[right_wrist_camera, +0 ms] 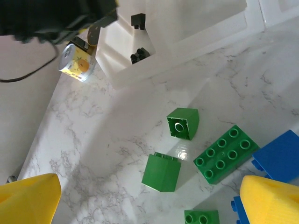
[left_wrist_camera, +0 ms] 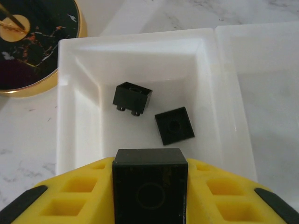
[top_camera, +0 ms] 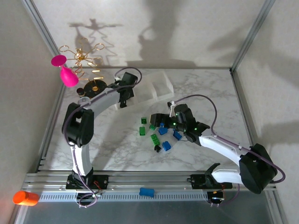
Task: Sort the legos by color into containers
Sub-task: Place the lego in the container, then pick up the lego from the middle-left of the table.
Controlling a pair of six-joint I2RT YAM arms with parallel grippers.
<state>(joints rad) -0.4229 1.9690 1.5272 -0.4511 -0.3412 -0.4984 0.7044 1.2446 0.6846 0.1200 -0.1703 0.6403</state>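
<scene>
Marbled white tabletop (top_camera: 117,149) bears a translucent three-compartment plastic tray (left_wrist_camera: 135,39). Over its end compartment the left gripper (top_camera: 124,100) clamps a small black brick (left_wrist_camera: 149,182); the right gripper (right_wrist_camera: 149,198) gapes empty.

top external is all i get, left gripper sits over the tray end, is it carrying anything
Observer: Yes. The left gripper is shut on a black brick, held above the end compartment.
Operator: anything lying in that compartment
Observer: Two loose black bricks, one nearer the far wall, the other beside it.
Operator: and the right gripper
Observer: The right gripper hangs open over green bricks on the table.
</scene>
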